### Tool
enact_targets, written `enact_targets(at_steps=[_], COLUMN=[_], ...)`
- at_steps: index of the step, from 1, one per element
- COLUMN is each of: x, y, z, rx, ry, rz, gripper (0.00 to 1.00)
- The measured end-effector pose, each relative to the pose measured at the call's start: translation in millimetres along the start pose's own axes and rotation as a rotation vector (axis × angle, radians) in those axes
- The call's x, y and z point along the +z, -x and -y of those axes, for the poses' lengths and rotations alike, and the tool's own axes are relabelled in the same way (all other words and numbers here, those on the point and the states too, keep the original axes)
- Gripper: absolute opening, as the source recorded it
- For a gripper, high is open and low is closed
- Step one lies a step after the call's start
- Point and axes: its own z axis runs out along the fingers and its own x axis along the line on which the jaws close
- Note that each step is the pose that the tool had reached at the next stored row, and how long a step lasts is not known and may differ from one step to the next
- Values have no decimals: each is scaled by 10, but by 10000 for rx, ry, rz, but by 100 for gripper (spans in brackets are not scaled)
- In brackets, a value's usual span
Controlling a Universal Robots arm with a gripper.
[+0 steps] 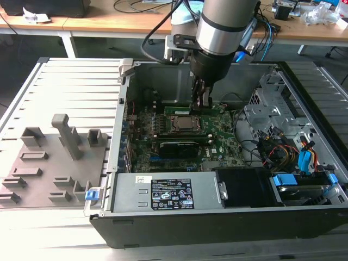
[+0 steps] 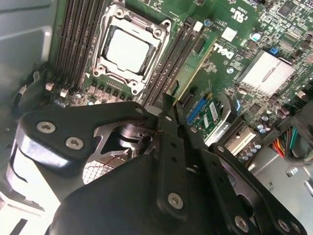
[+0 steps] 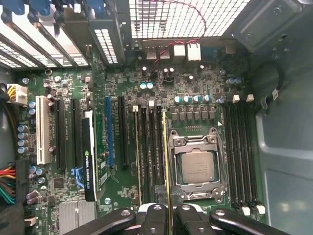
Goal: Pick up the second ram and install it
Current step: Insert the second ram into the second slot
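In the exterior view, the gripper (image 1: 202,103) is reaching into the open computer case (image 1: 163,217), above the motherboard (image 1: 217,142). In the first wrist view, its fingers (image 3: 155,218) are clenching the second ram (image 3: 167,161), standing edge-on beside the CPU socket (image 3: 197,166). Any tilt could be jamming it against the slot latches.

The arm (image 1: 220,24) is a round silver-grey metal tube that ends in a black wrist section. Black cables (image 1: 157,30) loop beside it, along with a blue cable (image 1: 265,41). A pale grey bracket (image 1: 175,46) is mounted at the wrist. The tool (image 1: 202,100) is black, built from flat linkage plates (image 2: 73,132) joined by silver socket-head screws (image 2: 74,143). In both wrist views the black fingers (image 3: 159,223) are narrow bars. A bright metal hub (image 2: 129,134) sits between the plates.
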Motion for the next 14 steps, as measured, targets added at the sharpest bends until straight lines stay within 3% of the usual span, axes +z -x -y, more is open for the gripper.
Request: enact_targets(at_steps=[14], x=[103], y=[-8], z=[-19], rx=[0], ry=[0], rz=[0], gripper=[14])
